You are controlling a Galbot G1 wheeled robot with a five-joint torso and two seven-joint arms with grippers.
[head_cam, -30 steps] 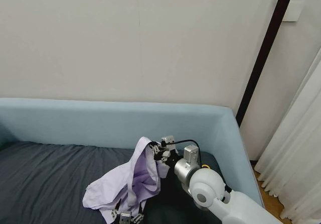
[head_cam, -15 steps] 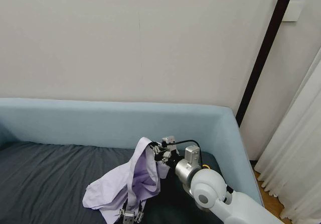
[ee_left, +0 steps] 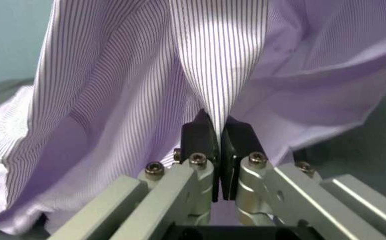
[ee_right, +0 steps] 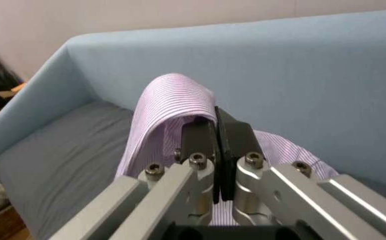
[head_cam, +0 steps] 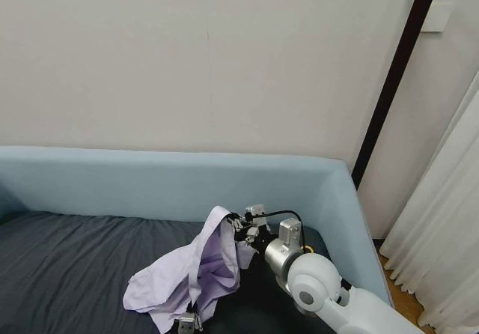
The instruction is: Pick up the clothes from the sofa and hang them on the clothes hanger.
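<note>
The shirt [head_cam: 196, 272] is held partly up off the sofa [head_cam: 90, 184], its lower part lying on it. The right gripper [ee_right: 214, 131] has its fingers clamped on the top fold, carrying the weight. The left gripper [ee_left: 217, 131] pinches a lower fold (fingers tight on the cloth), probably to spread the shirt for hanging.
</note>
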